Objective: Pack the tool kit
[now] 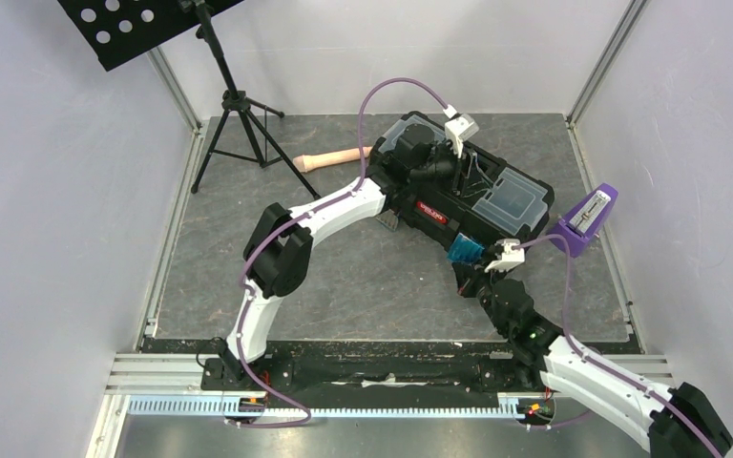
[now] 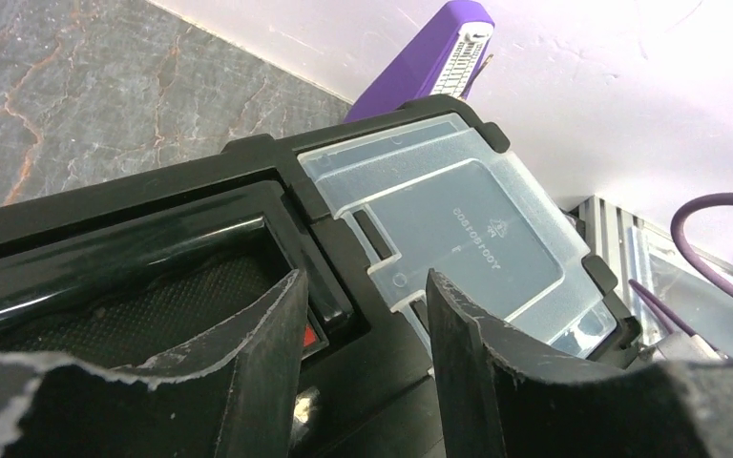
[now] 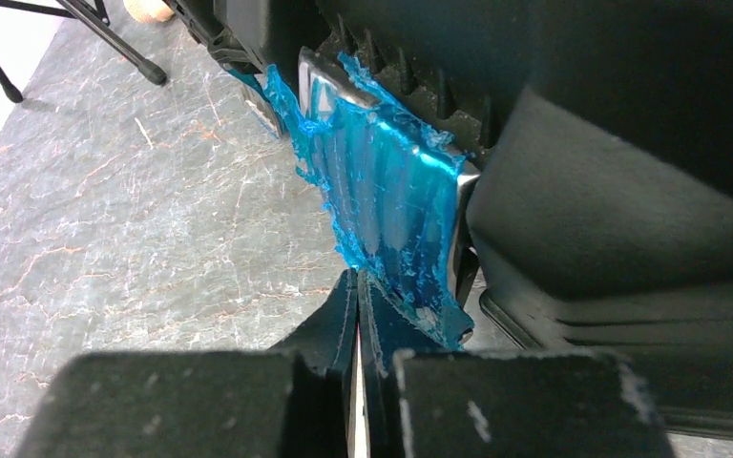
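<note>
The tool kit's black toolbox (image 1: pixel 458 196) lies closed at the back right of the mat, with a clear-lidded compartment (image 2: pixel 468 229) at each end of its top. My left gripper (image 2: pixel 363 301) hovers open over the lid, one finger (image 2: pixel 267 329) by the handle recess and the other at the clear lid's edge, with nothing between them. In the top view the left gripper (image 1: pixel 460 175) is over the box's middle. My right gripper (image 3: pixel 356 283) is shut and empty, its tips touching the lower end of a blue latch (image 3: pixel 382 191) on the box's front side (image 1: pixel 465 251).
A purple stapler-like object (image 1: pixel 587 218) leans at the toolbox's right end, near the right wall. A beige cylindrical handle (image 1: pixel 329 158) lies beside the box's left end. A black tripod (image 1: pixel 239 114) with a perforated plate stands at the back left.
</note>
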Robot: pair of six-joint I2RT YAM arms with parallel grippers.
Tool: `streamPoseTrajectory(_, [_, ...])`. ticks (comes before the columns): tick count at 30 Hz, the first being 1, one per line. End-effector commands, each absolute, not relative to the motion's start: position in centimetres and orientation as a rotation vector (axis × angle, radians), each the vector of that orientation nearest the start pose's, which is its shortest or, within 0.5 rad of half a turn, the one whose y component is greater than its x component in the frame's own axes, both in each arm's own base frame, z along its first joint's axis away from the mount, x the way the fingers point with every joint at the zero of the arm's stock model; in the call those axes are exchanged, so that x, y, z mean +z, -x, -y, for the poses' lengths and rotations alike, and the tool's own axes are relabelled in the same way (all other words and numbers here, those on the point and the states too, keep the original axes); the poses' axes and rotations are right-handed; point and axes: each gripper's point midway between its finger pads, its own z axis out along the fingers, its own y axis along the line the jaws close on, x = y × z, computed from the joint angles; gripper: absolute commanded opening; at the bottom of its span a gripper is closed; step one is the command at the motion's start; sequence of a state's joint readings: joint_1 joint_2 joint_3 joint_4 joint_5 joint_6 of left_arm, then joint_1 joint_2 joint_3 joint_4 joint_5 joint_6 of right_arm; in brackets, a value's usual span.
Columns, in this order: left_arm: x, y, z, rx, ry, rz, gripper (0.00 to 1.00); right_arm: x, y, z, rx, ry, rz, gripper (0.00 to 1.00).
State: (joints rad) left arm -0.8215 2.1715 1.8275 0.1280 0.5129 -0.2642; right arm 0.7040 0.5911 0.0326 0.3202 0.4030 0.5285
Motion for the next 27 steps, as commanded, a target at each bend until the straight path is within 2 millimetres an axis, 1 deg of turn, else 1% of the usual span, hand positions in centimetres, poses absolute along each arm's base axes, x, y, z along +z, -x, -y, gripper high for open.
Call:
streamPoseTrajectory(1, [0.0,-21.7,45.2,-1.201,-1.107,-2.634,0.54,4.4,-23.9,-3.7,-0.020,-0.366,-1.796,0.00])
streamPoseTrajectory(4, [-0.3,-21.3,44.8,-1.201,-1.119,-2.645,0.54,2.5,-23.0,-2.1,-0.133,-0.395,-1.855,0.00])
streamPoseTrajectory(6, [-0.3,-21.2,44.8,-1.200,-1.124,-2.643,0.54,1.7,-22.4,-1.4,-0.176,-0.423,-1.873,0.00])
streamPoseTrajectory(12, [0.0,-21.3,44.9,-1.196,-1.133,-2.629,0.54,1.5,-22.3,-0.8,-0.231,-0.449,-1.878,0.00])
streamPoseTrajectory(15, [-0.1,-21.3,44.8,-1.195,-1.134,-2.629,0.54,0.9,-22.1,-0.3,-0.285,-0.460,-1.903,0.00])
streamPoseTrajectory(17, [-0.1,-21.3,44.8,-1.195,-1.134,-2.631,0.54,0.8,-22.1,-0.3,-0.291,-0.463,-1.909,0.00])
streamPoseTrajectory(20, [-0.2,-21.2,44.7,-1.186,-1.133,-2.634,0.54,0.8,-22.2,-0.5,-0.276,-0.465,-1.904,0.00])
streamPoseTrajectory(23, [0.2,-21.7,44.7,-1.166,-1.129,-2.614,0.54,1.2,-22.8,-1.8,-0.208,-0.429,-1.916,0.00])
streamPoseTrajectory(25, [1.1,-22.7,45.1,-1.145,-1.113,-2.577,0.55,1.6,-22.9,-2.7,-0.149,-0.394,-1.928,0.03])
streamPoseTrajectory(26, [1.8,-23.3,45.3,-1.137,-1.097,-2.556,0.55,2.8,-23.6,-3.7,-0.098,-0.381,-1.917,0.06])
streamPoseTrajectory(27, [3.0,-24.2,45.8,-1.132,-1.076,-2.519,0.55,3.2,-23.6,-4.2,-0.072,-0.361,-1.925,0.09])
